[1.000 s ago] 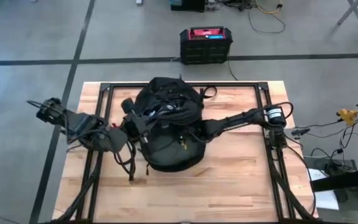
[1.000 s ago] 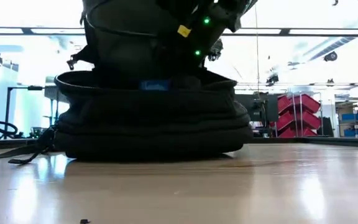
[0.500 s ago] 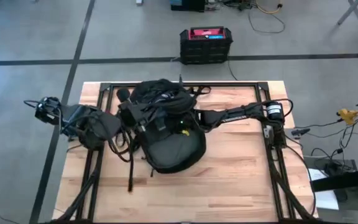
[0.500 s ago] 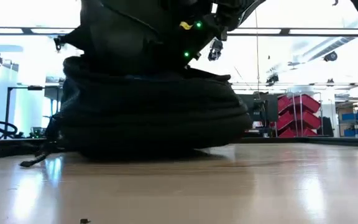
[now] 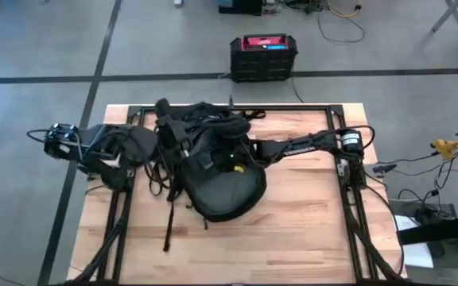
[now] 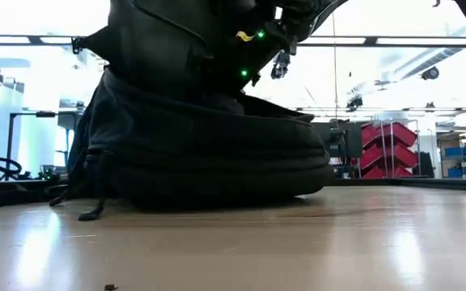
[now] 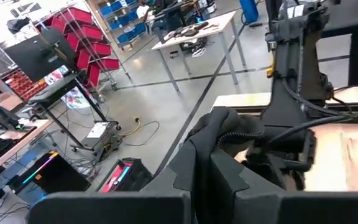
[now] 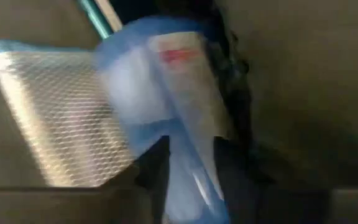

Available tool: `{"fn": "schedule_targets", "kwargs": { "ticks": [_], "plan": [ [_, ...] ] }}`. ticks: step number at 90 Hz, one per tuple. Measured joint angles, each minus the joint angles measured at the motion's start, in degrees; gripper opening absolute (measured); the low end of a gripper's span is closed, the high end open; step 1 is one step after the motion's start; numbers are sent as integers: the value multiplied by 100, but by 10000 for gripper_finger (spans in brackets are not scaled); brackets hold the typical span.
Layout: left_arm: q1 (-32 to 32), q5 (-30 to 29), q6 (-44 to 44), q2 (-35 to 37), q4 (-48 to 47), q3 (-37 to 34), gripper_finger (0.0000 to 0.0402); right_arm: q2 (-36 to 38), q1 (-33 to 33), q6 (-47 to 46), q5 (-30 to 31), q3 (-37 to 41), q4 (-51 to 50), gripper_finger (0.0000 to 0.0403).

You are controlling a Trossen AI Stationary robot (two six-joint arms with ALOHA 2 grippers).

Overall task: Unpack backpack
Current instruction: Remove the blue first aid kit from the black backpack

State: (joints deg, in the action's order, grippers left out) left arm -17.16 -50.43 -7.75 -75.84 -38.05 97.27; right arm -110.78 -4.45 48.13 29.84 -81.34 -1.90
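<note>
The black backpack [image 5: 221,187] rests on its lower end mid-table, and its upper part is pulled up toward the far left. My left gripper [image 5: 165,131] is above that upper part, shut on its black fabric. My right gripper [image 5: 241,155] reaches into the backpack's opening from the table's right, and the fabric hides its fingers in the high view. Inside, the right wrist view shows a blurred blue see-through packet [image 8: 166,93] beside a silver mesh item [image 8: 48,118]. The packet runs down between the fingers of my right gripper [image 8: 188,180]. My left gripper pinches a bunched fold of the backpack's black fabric [image 7: 213,134] between its two fingers. The fold is lifted off the table and the backpack's lower end stays on the wood. My right gripper has the lower end of the blue packet [image 8: 188,165] between its two fingers, inside the backpack. Blur hides how the fingers meet it.
A loose black strap [image 5: 168,230] trails from the backpack toward the near edge. A black metal frame [image 5: 342,171] runs around the tabletop. A black box with a red top [image 5: 264,57] stands on the floor beyond the far edge. Bare wood [image 5: 300,238] lies near and right.
My left gripper has risen and gone toward the far left, holding the fabric. The backpack's upper part has been drawn up and back, and its left side has lifted. Its lower end has stayed on the table. My right gripper has stayed inside the opening.
</note>
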Motion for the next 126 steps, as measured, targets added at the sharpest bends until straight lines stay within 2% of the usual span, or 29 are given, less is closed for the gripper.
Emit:
{"fn": "schedule_targets", "kwargs": {
  "ticks": [14,20,27,32,36,42,51,61,71,90,104,118,126],
  "plan": [
    [205,-103,0,68,-63,0,4,8,169,-202,87,0,-489,10],
    [312,-283,0,96,-192,0,4,31,276,-296,211,0,-785,7],
    [475,-905,69,131,-581,0,4,141,419,-541,316,2,-1149,12],
    [689,-1284,313,164,-1030,0,4,252,527,-752,317,2,-1403,10],
    [927,-1368,653,184,-1483,-4,4,345,612,-935,311,0,-1596,6],
    [1376,-1244,1372,189,-2228,-35,4,448,722,-1156,234,0,-1874,2],
    [2164,-625,2424,175,-3164,-225,4,582,828,-1454,-134,2,-2192,2],
    [2902,18,2966,150,-3437,-729,4,664,891,-1742,-453,1,-2370,1],
    [3366,600,2920,118,-3015,-1439,4,662,942,-1894,-487,15,-2524,0],
    [4186,1031,2436,108,-1784,-2972,4,662,1039,-2000,-988,288,-2292,0],
    [4793,1791,2177,108,-642,-4104,4,637,1059,-1705,-1086,676,-1438,0],
    [5174,2583,2088,128,573,-5152,4,638,1002,-1334,-1076,748,-1136,2],
    [5308,2939,2122,154,1281,-5656,4,591,979,-963,-1037,750,-1095,18]
  ]
}}
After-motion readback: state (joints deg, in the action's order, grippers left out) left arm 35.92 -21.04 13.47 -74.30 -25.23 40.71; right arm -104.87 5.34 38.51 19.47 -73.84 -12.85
